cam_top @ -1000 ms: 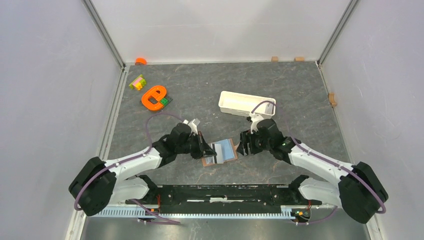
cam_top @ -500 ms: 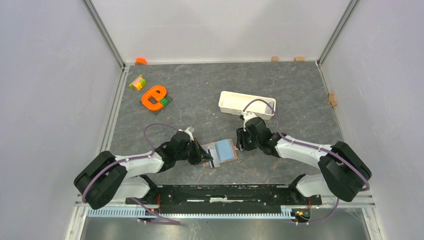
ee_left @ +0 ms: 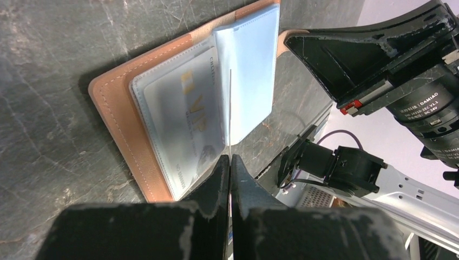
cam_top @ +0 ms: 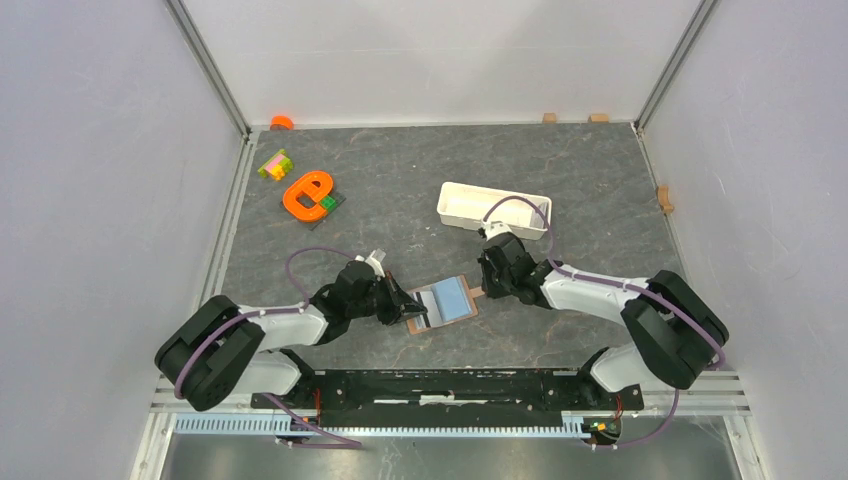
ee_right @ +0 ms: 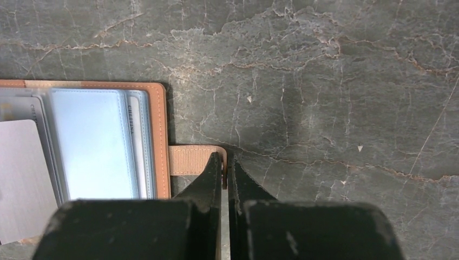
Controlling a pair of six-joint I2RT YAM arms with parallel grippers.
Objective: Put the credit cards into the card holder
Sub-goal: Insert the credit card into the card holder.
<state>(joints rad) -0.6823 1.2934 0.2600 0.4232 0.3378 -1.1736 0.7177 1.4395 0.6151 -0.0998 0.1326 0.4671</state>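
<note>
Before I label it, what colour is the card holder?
Card holder: tan brown; left wrist view.

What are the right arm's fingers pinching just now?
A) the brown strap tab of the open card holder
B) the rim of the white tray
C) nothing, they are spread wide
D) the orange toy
A: in the right wrist view the right fingers are closed on the end of the brown strap tab that sticks out from the edge of the open card holder.
</note>
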